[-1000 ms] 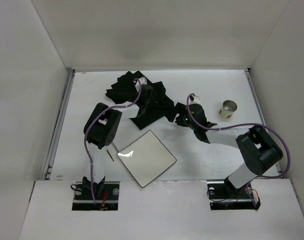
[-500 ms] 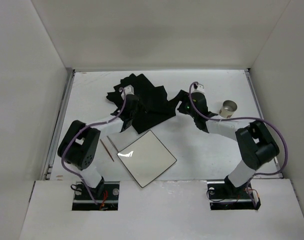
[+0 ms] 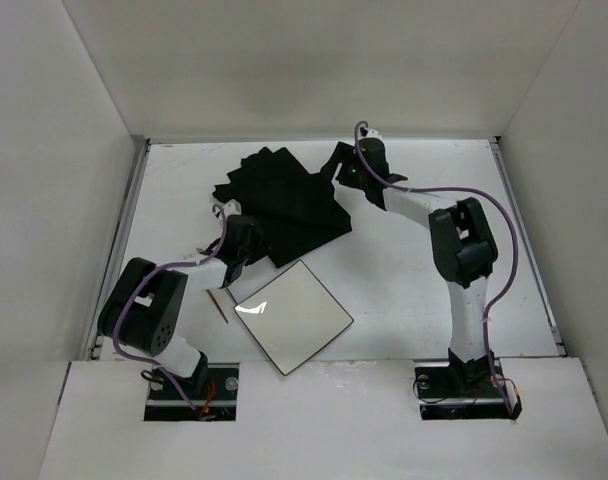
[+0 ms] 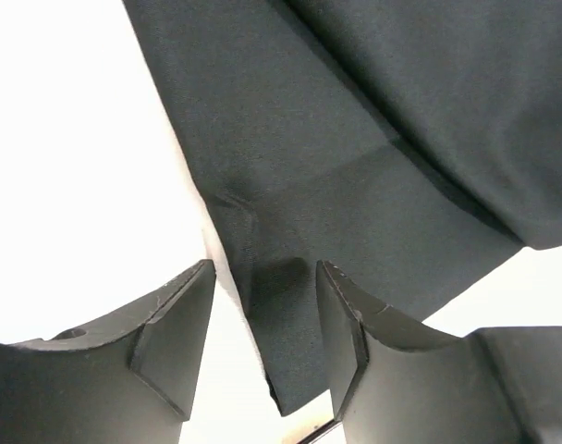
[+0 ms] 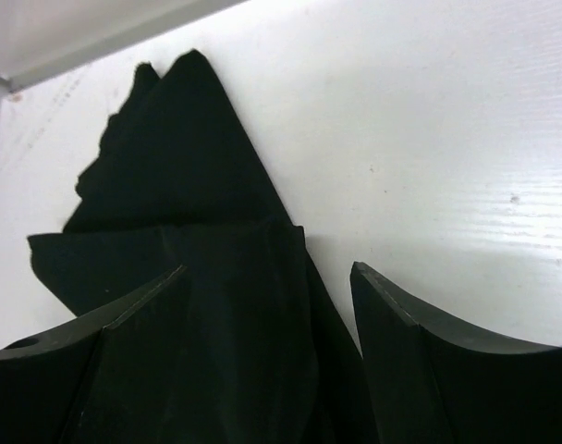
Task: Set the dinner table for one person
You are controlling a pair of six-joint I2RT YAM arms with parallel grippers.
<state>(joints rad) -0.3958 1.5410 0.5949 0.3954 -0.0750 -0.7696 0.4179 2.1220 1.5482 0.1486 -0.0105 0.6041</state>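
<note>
Spreading of the black mat is, by judgement, proceeding as the step in hand. The mat is lying folded and creased on the far half of the table instead of flat.

The left gripper is hovering at the mat's near left edge. Its jaws are standing spread, a flap of cloth is lying between them, and nothing is being pinched. The right gripper is sitting at the far right corner, with its jaws likewise standing wide over the cloth and gripping nothing.

The next move is calling for each gripper to close on its own corner. The two then need to draw apart until the folds are flattening out.

The plate is waiting just beside the mat's near edge, and a thin stick is lying to its left.

The table is showing as a large, flat, plain white rectangle. It is stretching ahead of both arm bases, white walls are closing it in, and it is carrying every item in view.
</note>
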